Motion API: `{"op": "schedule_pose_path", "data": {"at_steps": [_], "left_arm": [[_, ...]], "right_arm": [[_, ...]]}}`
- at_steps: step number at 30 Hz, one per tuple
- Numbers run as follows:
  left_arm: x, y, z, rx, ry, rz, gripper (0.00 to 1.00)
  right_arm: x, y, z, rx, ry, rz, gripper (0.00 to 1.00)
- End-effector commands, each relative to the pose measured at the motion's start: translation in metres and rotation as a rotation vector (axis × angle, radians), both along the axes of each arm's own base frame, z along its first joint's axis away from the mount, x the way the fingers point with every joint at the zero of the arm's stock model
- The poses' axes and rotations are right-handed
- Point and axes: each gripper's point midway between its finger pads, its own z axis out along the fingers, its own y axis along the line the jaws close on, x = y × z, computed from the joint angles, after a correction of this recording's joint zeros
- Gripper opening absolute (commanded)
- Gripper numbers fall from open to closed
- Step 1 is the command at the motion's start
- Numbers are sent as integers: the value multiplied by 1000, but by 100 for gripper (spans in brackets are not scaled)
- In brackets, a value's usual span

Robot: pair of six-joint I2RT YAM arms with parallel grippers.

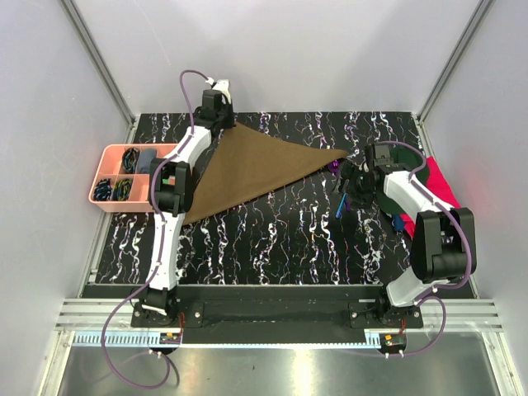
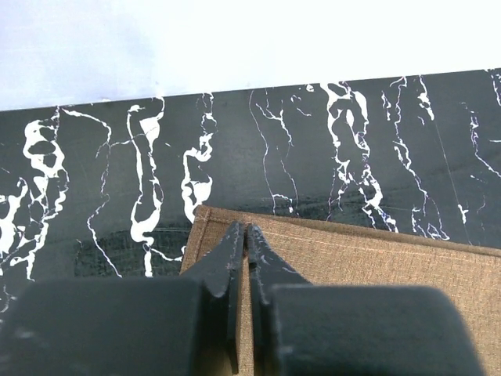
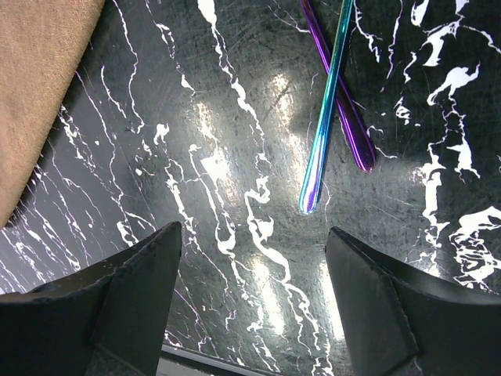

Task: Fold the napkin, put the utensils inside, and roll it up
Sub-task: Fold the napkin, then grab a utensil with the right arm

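1. Left gripper (image 2: 246, 229) fills the bottom of its wrist view. Its jaws are pressed together, with the tips on the far hem of the napkin (image 2: 352, 258), near a corner. Can't tell if fabric is pinched between them.
2. Right gripper (image 3: 252, 235) has its jaws wide with nothing between them, and hovers over the bare table (image 3: 235, 157).
3. Top view shows the napkin as a flat folded triangle, centre-left of frame, its long point reaching right toward the right gripper. The fold looks done.
4. Utensils (image 3: 327, 110): two slim iridescent handles, crossed, in the upper right of the right wrist view. They lie ahead of the jaws, not between them, and the purple one's far end reaches the napkin's edge.
5. Step in hand, my read, is for the right arm to pick up a utensil.
   - Take the teal handle first, since it looks to lie on top of the purple one.
   - Close across the handle, away from the crossing, so the second piece doesn't drag along.
   - Bring the tips right down to the marble, because the piece is flat, thin and probably slick.
6. Edges and room:
   - The purple handle's far end lies right at the napkin's point, giving a short path.
   - Red cloth (image 1: 445, 186) and dark cap (image 1: 404, 153) crowd the right edge behind the right arm.
   - Pink tray (image 1: 103, 198) sits at the left edge beside the left arm.
   - The left arm overhangs the napkin's left side, so place the utensils toward the middle.
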Motion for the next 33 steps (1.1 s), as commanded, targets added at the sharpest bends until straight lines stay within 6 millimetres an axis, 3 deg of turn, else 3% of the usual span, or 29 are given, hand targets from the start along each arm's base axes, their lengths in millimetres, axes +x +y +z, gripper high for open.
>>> {"op": "schedule_pose_path", "data": {"at_steps": [1,4,7,8,9,11,12,14,15,16,17,18,19,20,22,23,25,26,28,29,31,32,33], "left_arm": [[15,-2,25,-38,-85,-22,48],[13,-6,28,-55,-94,-40,75],[8,-8,40,-72,-114,-43,86],[2,-9,34,-71,-102,-49,90],[-1,-11,52,-76,-130,-56,91],[-9,-18,60,-77,-139,-77,92],[-14,-21,82,-82,-168,-88,92],[-28,-30,91,-86,-166,-112,93],[-36,-31,121,-89,-209,-117,93],[-46,-38,118,-77,-196,-128,93],[-58,-39,151,-78,-245,-134,94],[-67,-40,161,-71,-257,-137,94],[-79,-43,158,-57,-242,-131,95],[-94,-39,190,-63,-287,-120,95],[-114,-30,191,-70,-255,-73,98],[-130,-22,217,-84,-287,-50,98],[-150,-5,209,-65,-230,18,99],[-165,3,228,-69,-254,38,99],[-185,20,216,-52,-190,109,99],[-199,27,230,-58,-203,132,99],[-221,35,216,-32,-136,141,99],[-236,40,226,-34,-148,142,99],[-248,44,220,-15,-114,141,99]], "right_arm": [[18,4,16,24,-65,19,82],[18,5,14,27,-62,23,82],[19,6,18,31,-70,21,82],[19,5,21,32,-81,19,82],[19,5,25,34,-87,16,82],[20,5,34,36,-111,6,82],[22,4,37,29,-120,1,82],[24,0,44,16,-139,-10,82],[24,-1,46,5,-143,-15,82],[25,-4,46,-14,-148,-17,82],[29,-13,48,-59,-150,-40,82],[31,-17,50,-81,-151,-51,81],[33,-21,47,-110,-141,-51,81],[38,-25,51,-135,-143,-60,81],[43,-27,48,-151,-130,-57,79],[49,-27,53,-154,-142,-62,78],[55,-26,50,-151,-132,-65,77],[60,-26,53,-151,-141,-66,76],[66,-27,45,-161,-121,-69,74],[72,-29,47,-177,-125,-77,73],[78,-32,35,-200,-94,-81,72],[82,-35,35,-218,-91,-88,72],[84,-37,31,-229,-80,-90,71]]}}
